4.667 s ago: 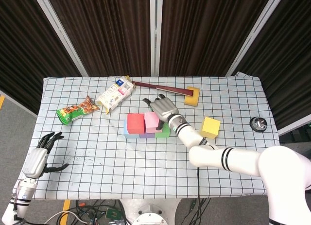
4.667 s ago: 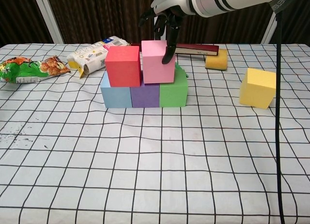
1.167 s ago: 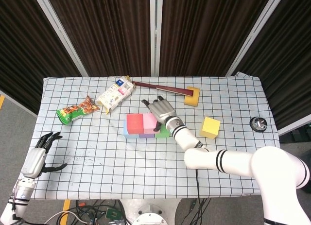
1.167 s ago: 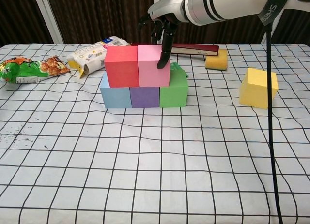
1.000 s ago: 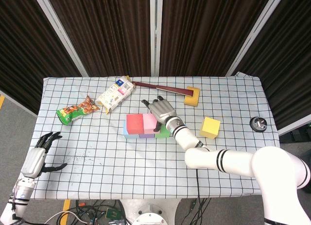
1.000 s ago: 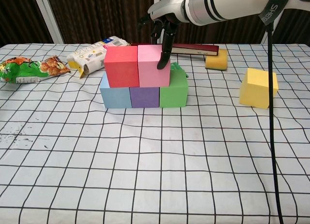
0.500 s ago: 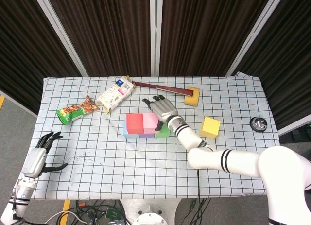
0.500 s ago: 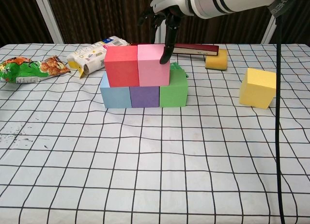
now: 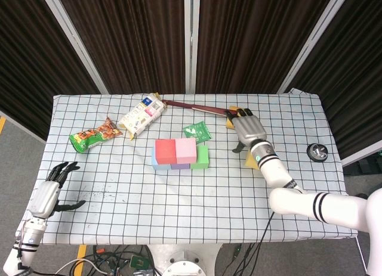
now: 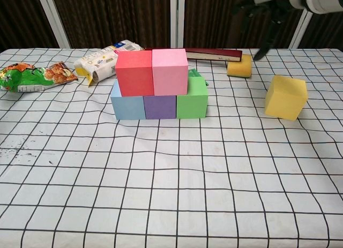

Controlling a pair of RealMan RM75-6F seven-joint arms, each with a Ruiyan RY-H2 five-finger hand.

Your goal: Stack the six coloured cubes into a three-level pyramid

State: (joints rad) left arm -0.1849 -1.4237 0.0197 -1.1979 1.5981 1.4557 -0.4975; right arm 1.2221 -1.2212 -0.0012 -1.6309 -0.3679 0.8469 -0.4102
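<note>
Head view, structure: red cube (image 9: pixel 165 149) and pink cube (image 9: pixel 185 149) sit side by side on the bottom row; of that row only edges of the blue cube (image 9: pixel 154 163), purple cube (image 9: pixel 180 166) and green cube (image 9: pixel 202 157) show.
Head view, remaining cube: yellow cube (image 9: pixel 250 159) lies well to the right of the structure, mostly hidden by the right wrist.
Head view, right hand: behind the yellow cube, fingers loosely apart, holding nothing visible; contact with the cube cannot be told.
Head view, left hand (image 9: pixel 50 191): off the table's near left corner, fingers spread, empty.
Head view, other items: green sachet (image 9: pixel 197 131) behind the structure; snack bag (image 9: pixel 94 135) and white packet (image 9: pixel 141 115) to the left; small round object (image 9: pixel 316 151) at the right edge.
Chest view, structure: blue, purple and green touch in a row; red and pink rest on top, flush together but set left, leaving part of the green top bare.
Chest view, remaining cube: yellow cube stands slightly tilted on the cloth (image 10: pixel 171 178), untouched; the hand's fingers hang apart above and behind it.
Chest view, other items: folded fan resting on a yellow sponge (image 10: pixel 239 66).
Progress: two levels built; the third is left; judged next step is grasping the yellow cube and placing it over the red-pink seam.
</note>
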